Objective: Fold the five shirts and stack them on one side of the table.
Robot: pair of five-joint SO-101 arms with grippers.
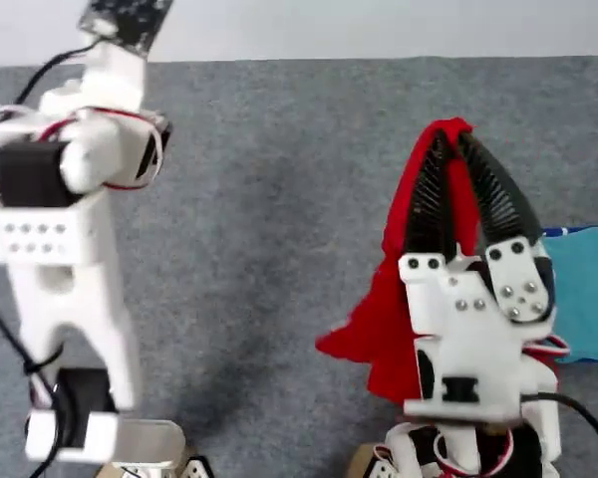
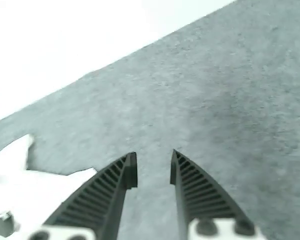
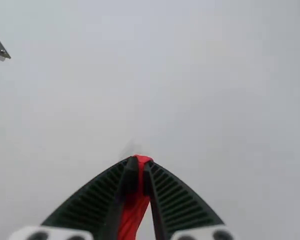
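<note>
My right gripper (image 1: 452,134) is raised above the grey table at the right, shut on a red shirt (image 1: 384,329) that hangs down from its fingertips in loose folds. In the right wrist view the red shirt (image 3: 138,197) is pinched between the black fingers (image 3: 95,200) of that gripper (image 3: 140,162). A blue shirt (image 1: 586,291) lies flat at the right edge, partly behind the right arm. My left gripper (image 2: 152,170) stands open over bare grey cloth, with nothing between its fingers. The left arm (image 1: 65,209) stands at the far left in the high view.
The grey table surface (image 1: 279,219) stretches between the two arms. A white wall runs along the table's far edge (image 1: 379,58). White shapes (image 2: 20,175) lie beside the left gripper in its wrist view.
</note>
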